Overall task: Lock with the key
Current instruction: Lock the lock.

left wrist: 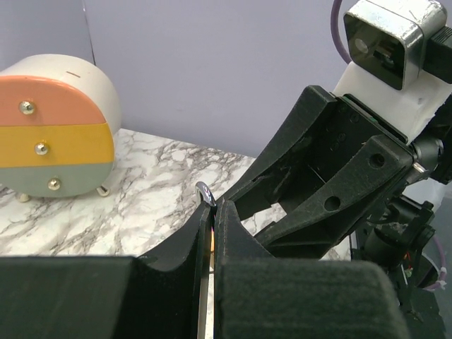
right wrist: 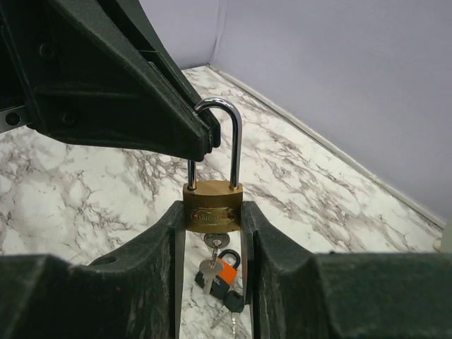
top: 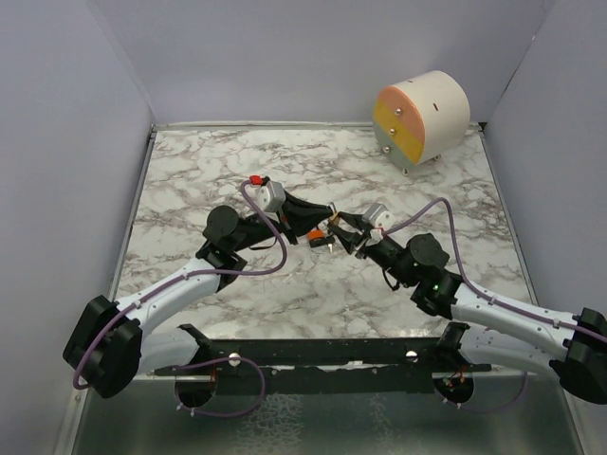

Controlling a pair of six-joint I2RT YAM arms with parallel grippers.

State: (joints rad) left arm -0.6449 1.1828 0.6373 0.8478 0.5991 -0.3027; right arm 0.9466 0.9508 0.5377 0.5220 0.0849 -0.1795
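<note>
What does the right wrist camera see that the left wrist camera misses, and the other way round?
Only the right wrist view shows the brass padlock body, clamped between the right claw's fingers, with a key in its underside and an orange-tagged bunch of keys hanging below. Only the left wrist view shows the round drawer box with pink, yellow and green fronts. Both show the padlock's silver shackle, pinched by the left claw, and the marble table.

Centre of your right-wrist view: padlock body brushed brass, shackle polished chrome. The right gripper's fingers: matt black plastic. Lower left, table: smooth marble-look, faint sheen.
</note>
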